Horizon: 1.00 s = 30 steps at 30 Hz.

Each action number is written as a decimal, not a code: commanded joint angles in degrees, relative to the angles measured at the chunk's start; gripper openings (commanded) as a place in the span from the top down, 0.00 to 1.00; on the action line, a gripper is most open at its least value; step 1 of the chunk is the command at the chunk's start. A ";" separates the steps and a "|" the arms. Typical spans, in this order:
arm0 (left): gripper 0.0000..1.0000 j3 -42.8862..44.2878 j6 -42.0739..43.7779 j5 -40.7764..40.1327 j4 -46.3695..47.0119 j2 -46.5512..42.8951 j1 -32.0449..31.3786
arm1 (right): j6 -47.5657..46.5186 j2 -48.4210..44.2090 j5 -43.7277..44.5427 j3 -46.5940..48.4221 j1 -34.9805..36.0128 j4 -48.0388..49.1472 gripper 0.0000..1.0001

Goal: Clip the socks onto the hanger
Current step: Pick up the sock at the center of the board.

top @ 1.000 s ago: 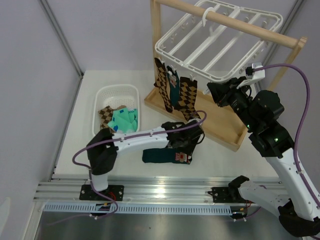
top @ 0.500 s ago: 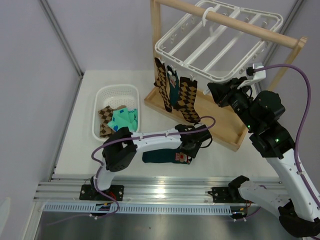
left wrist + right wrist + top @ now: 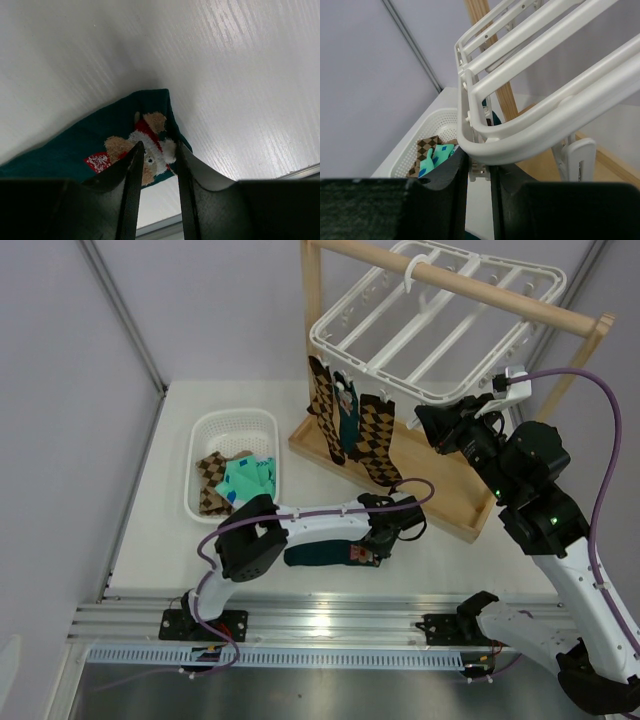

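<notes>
A dark teal sock (image 3: 318,555) with a small white-red figure lies flat on the table. My left gripper (image 3: 385,537) is down at its right end. In the left wrist view the jaws (image 3: 157,150) stand a little apart and straddle the sock's (image 3: 75,145) figure end. The white grid hanger (image 3: 380,368) hangs from the wooden rod. Two argyle socks (image 3: 377,440) and one teal sock (image 3: 347,425) are clipped to its front edge. My right gripper (image 3: 432,427) is under that edge, shut on a dangling white clip (image 3: 479,171) below the hanger rim (image 3: 530,125).
A white mesh basket (image 3: 234,416) at the left holds argyle and mint green socks (image 3: 245,480). It also shows in the right wrist view (image 3: 440,125). The wooden stand's tray base (image 3: 450,505) lies just beyond my left gripper. Its rod (image 3: 480,290) crosses above.
My left arm's elbow has swung in toward the right, and its gripper has come down at the teal sock's end. The right arm has not moved.
</notes>
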 commanded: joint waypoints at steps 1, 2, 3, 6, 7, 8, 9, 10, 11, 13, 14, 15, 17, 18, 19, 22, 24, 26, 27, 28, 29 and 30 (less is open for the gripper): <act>0.65 2.83 -0.66 -1.60 -0.07 0.70 -0.39 | 0.38 -0.35 -2.52 -0.39 0.18 -2.69 0.94; 0.65 2.92 -0.75 -1.42 -0.16 1.05 -0.39 | 0.46 -0.35 -2.52 -0.31 0.18 -2.68 0.94; 0.65 3.01 -0.92 -1.24 -0.16 1.05 -0.48 | 0.46 -0.35 -2.43 -0.39 0.18 -2.68 0.94; 0.66 2.75 -1.01 -1.33 -0.16 0.96 -0.74 | 0.46 -0.26 -2.43 -0.40 0.18 -2.68 0.94; 0.65 2.75 -1.10 -1.33 -0.24 1.05 -0.74 | 0.46 -0.43 -2.52 -0.40 0.18 -2.60 0.94; 0.66 2.75 -1.10 -1.33 -0.25 1.05 -0.74 | 0.55 -0.35 -2.43 -0.48 0.18 -2.60 0.94; 0.68 2.57 -1.10 -1.33 -0.33 1.40 -0.92 | 0.55 -0.43 -2.43 -0.57 0.18 -2.51 0.94; 0.68 2.66 -1.28 -1.24 -0.42 1.66 -0.83 | 0.55 -0.35 -2.52 -0.57 0.18 -2.51 0.94; 0.68 2.66 -1.37 -1.16 -0.51 1.84 -0.83 | 0.64 -0.35 -2.43 -0.57 0.18 -2.60 0.94; 0.73 2.57 -1.45 -1.33 -0.86 2.54 -0.83 | 0.64 -0.35 -4.02 -0.48 0.18 -2.68 0.94; 0.74 2.48 -1.45 -1.85 -1.12 2.80 -0.92 | 0.55 -0.35 -3.93 -0.48 0.18 -2.68 0.94; 0.80 2.57 -1.37 -1.95 -1.30 3.15 -0.92 | 0.46 -0.43 -3.84 -0.57 0.18 -2.68 0.94; 0.88 2.31 -1.37 -2.47 -1.56 3.42 -0.83 | 0.46 -0.44 -3.66 -0.66 0.18 -2.77 0.94; 0.95 1.96 -1.28 -2.65 -1.48 3.33 -0.92 | 0.55 -0.61 -3.66 -0.66 0.18 -2.77 0.94; 0.99 1.78 -1.28 -2.74 -1.30 3.16 -0.83 | 0.46 -0.61 -3.66 -0.66 0.18 -2.86 0.94; 0.99 0.64 -1.37 -3.96 -1.30 0.97 -0.83 | 0.46 -0.61 -3.49 -0.66 0.18 -2.95 0.94; 0.99 -0.50 -1.45 -5.63 -1.65 -1.49 -0.66 | 0.20 -0.70 -3.40 -0.48 0.18 -3.12 0.94; 0.99 -2.08 -1.72 -6.69 -2.61 -6.49 -0.48 | 0.11 -0.87 -3.23 -0.40 0.18 -3.12 0.94; 0.99 -2.17 -1.89 -7.56 -3.05 -8.25 0.13 | 0.03 -0.96 -3.22 -0.40 0.18 -3.04 0.94; 0.99 -2.44 -1.98 -8.09 -3.58 -10.01 0.40 | -0.06 -1.05 -3.22 -0.31 0.18 -3.04 0.94; 0.99 -2.18 -1.89 -8.71 -4.89 -13.24 1.10 | -0.06 -1.05 -3.22 -0.31 0.18 -2.95 0.94; 0.99 -1.91 -1.63 -9.76 -5.51 -14.84 1.54 | -0.15 -1.14 -3.22 -0.22 0.18 -2.86 0.94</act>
